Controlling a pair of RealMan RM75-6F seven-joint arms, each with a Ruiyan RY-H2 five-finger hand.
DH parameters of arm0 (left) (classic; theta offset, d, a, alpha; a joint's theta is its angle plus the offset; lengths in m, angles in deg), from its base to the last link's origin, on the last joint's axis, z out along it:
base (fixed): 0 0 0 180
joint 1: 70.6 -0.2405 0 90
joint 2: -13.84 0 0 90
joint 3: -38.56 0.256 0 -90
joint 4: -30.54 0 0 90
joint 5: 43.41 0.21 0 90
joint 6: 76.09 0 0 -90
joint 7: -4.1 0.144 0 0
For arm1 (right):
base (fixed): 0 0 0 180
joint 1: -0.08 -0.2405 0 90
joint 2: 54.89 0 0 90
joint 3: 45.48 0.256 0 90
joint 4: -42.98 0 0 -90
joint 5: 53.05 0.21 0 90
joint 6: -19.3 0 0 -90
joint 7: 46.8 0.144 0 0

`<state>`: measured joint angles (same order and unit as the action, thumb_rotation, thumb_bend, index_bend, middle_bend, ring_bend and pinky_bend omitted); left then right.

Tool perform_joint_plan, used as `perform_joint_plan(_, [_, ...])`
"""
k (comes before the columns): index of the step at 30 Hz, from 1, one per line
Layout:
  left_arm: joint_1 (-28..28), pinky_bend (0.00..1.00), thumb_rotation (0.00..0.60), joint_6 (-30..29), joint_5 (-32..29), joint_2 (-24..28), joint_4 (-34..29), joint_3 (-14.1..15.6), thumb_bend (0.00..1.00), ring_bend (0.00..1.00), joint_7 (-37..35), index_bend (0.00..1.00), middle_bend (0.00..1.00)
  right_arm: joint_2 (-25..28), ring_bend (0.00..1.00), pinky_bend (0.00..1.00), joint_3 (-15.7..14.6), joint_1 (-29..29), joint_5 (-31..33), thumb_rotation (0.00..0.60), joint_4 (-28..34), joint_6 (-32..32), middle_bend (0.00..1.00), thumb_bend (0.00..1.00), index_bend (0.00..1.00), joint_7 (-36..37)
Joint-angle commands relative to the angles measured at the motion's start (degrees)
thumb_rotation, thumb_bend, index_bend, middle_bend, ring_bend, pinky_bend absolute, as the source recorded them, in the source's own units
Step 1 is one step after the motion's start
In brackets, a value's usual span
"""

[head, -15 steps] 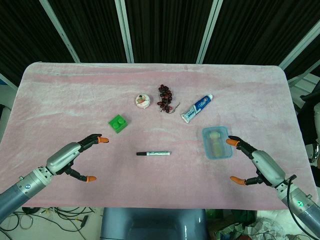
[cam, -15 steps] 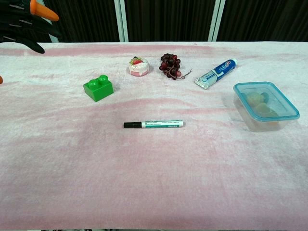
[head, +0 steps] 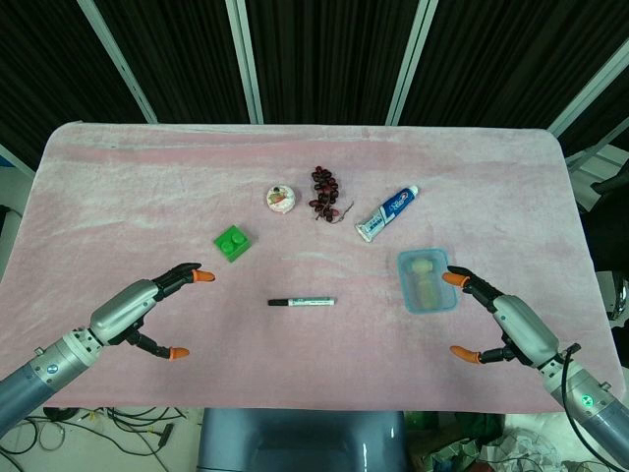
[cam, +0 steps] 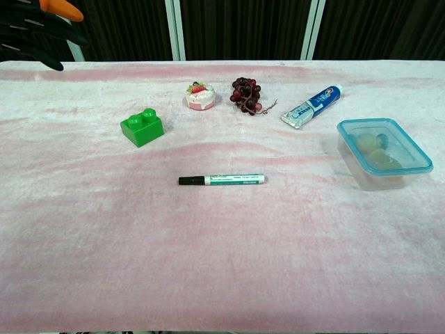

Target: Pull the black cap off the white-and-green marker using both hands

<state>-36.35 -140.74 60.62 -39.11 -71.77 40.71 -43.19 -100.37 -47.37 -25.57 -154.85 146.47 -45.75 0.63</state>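
Observation:
The white-and-green marker (head: 303, 301) lies flat near the table's middle, its black cap pointing left; in the chest view the marker (cam: 222, 179) shares the pink cloth with other things. My left hand (head: 138, 312) hovers open well to the marker's left, fingers spread, holding nothing. Only its fingertips (cam: 49, 21) show at the chest view's top left corner. My right hand (head: 501, 323) is open at the right, beside the plastic box, far from the marker.
A green brick (head: 232, 241), a small round cake (head: 280, 198), a bunch of dark grapes (head: 324, 193) and a toothpaste tube (head: 386, 212) lie behind the marker. A clear blue-rimmed box (head: 426, 280) sits right of it. The pink cloth (head: 118, 206) covers the table.
Both hands shifted slightly; the left hand's fingertips rose a little in the chest view. The marker has not moved.

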Motion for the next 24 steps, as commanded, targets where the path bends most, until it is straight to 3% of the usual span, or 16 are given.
perform_joint_plan(1, [-0.13,0.18,0.600,-0.13,-0.56,0.05,-0.47,0.00,0.11,0.02,1.74,0.12,0.15,-0.17,0.10,0.19,0.01,0.09,0.49,0.600,0.09,-0.34,0.05,0.12,0.15,-0.36])
perform_joint_plan(9, [-1.43,0.18,0.600,-0.48,-2.41,0.59,-2.59,0.06,0.11,0.02,8.89,0.12,0.15,-0.42,0.10,0.19,-0.69,0.37,1.43,0.600,0.82,0.47,0.05,0.12,0.15,-2.77])
perform_joint_plan(14, [-1.82,0.18,0.600,-0.79,-3.27,1.18,-3.78,-0.01,0.11,0.02,10.83,0.13,0.15,-1.88,0.10,0.19,1.38,1.93,6.09,0.600,2.98,-2.39,0.04,0.12,0.19,-7.08])
perform_joint_plan(19, [-6.78,0.18,0.600,-6.62,-6.61,-2.95,-1.52,-2.41,0.11,0.02,36.09,0.13,0.15,-7.40,0.09,0.19,3.58,3.27,13.22,0.600,3.04,-3.20,0.04,0.12,0.21,-26.34])
perform_joint_plan(24, [-10.02,0.18,0.600,-9.90,-8.93,-5.98,-3.09,-2.74,0.11,0.02,47.36,0.13,0.15,-11.94,0.08,0.18,5.15,1.45,20.67,0.600,4.45,0.71,0.04,0.12,0.21,-41.05])
